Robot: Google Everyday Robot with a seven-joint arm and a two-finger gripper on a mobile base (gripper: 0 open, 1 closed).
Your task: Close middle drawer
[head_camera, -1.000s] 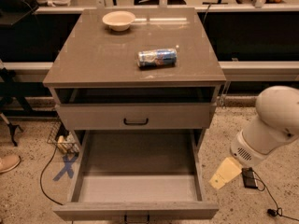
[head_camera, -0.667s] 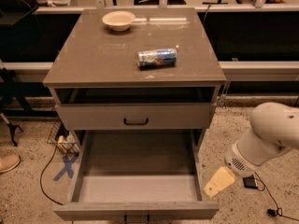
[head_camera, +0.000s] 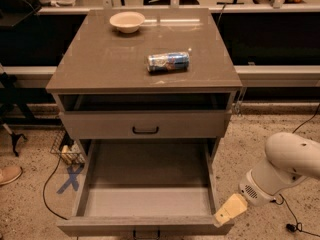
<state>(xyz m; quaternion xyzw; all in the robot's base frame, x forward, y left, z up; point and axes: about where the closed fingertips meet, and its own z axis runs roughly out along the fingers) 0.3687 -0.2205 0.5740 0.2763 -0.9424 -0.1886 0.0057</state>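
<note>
The middle drawer (head_camera: 145,204) is pulled far out of the grey cabinet, its long plain box empty. Its low front (head_camera: 145,226) sits at the bottom edge of the view, with only a bit of the black handle (head_camera: 146,232) showing. Above it, the taller-fronted top drawer (head_camera: 145,124) with a black bar handle is closed. My gripper (head_camera: 229,210), cream-coloured at the tip of the white arm (head_camera: 287,164), is low on the right, touching or nearly touching the right front corner of the middle drawer.
On the cabinet top (head_camera: 100,64) lie a blue-and-white can (head_camera: 168,61) on its side and a cream bowl (head_camera: 127,21). A wire basket (head_camera: 67,151) and a black cable (head_camera: 50,189) are on the floor to the left. A shoe (head_camera: 9,174) is at the far left.
My arm has swung down and to the left, bringing the gripper from the floor area on the right up against the middle drawer's right front corner. The drawer has not visibly moved.
</note>
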